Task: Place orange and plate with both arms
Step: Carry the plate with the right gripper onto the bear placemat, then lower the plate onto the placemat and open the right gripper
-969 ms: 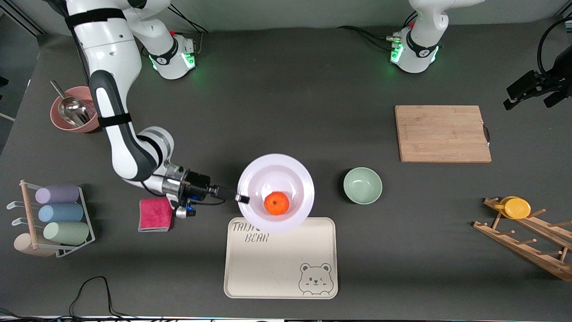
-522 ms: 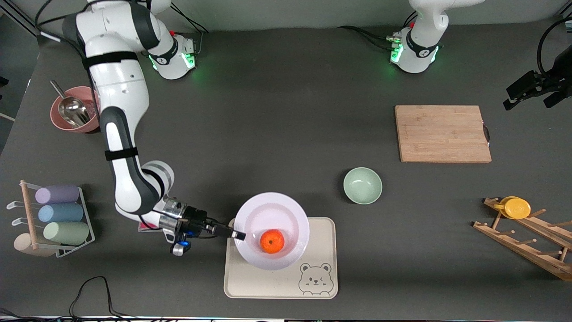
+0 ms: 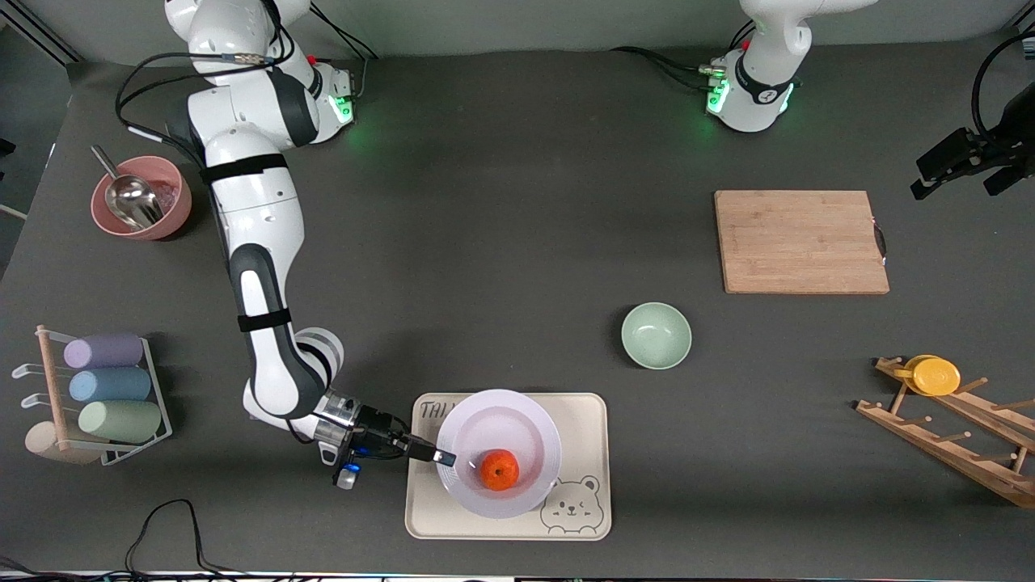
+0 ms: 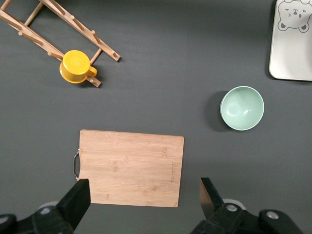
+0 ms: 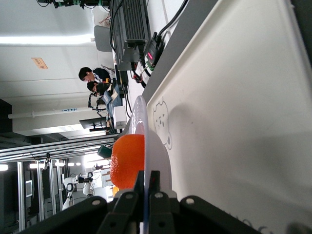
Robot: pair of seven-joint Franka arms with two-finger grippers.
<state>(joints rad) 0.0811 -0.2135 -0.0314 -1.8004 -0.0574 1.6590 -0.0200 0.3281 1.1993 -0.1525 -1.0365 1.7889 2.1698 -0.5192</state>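
Right hand pinches plate by its rim, at the edge toward the right arm's end of the counter. Plate is over the bear tray, hiding part of its lettering; whether it touches the tray, cannot tell. Orange sits in the plate's well. Left hand waits, fingers wide, above the cutting board.

Bare table lies between tray and bowl.
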